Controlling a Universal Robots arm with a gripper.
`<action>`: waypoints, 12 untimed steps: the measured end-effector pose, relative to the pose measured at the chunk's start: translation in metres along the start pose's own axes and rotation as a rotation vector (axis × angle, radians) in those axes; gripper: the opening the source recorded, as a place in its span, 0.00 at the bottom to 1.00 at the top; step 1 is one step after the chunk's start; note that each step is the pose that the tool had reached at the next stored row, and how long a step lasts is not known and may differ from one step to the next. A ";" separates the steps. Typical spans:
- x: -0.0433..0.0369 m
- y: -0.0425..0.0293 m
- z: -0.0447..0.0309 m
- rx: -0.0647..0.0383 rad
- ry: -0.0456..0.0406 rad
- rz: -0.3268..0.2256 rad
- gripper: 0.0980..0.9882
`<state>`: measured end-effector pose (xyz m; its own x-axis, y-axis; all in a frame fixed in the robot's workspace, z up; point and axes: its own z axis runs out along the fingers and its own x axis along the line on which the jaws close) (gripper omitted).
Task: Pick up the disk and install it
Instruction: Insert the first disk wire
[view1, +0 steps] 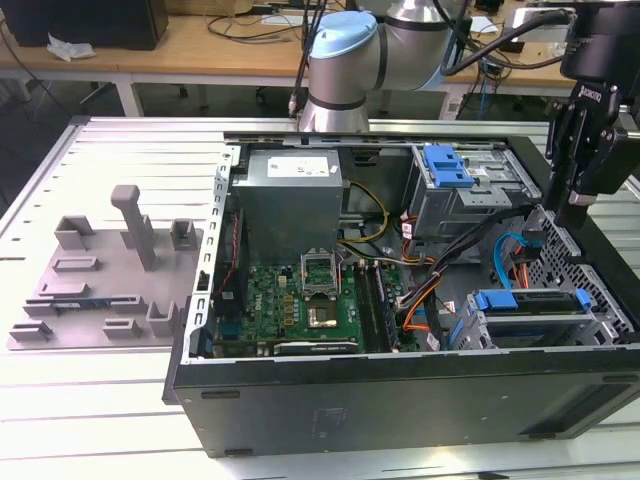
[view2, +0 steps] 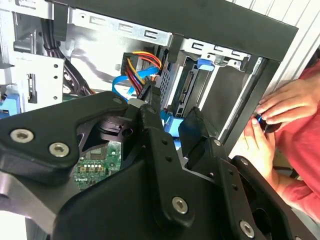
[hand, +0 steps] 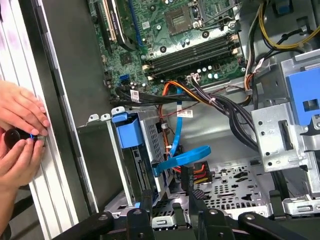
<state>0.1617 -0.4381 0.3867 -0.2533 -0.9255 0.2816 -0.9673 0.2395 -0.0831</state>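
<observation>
Gripper (view1: 572, 215) partly closed, likely holding something, upper right of exterior view, over PC case (view1: 400, 378); slatted alu table (view1: 120, 140), wood desks (view1: 200, 45) along top.

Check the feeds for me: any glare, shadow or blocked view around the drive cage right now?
Exterior view: even light, mild glare on the pale table slats, the cage sits in shade. Second wrist view: the dark end effector blocks the lower half, the cage behind is dim. First wrist view: evenly lit board and cage, slight shine on the bare metal bracket.
</observation>
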 end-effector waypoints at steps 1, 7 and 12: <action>-0.0017 0.0005 0.0000 0.003 0.0071 0.001 0.37; -0.0169 0.0056 0.0025 0.013 0.0338 0.002 0.37; -0.0262 0.0110 0.0084 0.025 0.0466 0.012 0.37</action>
<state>0.1578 -0.4137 0.3705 -0.2656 -0.9078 0.3246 -0.9638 0.2425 -0.1106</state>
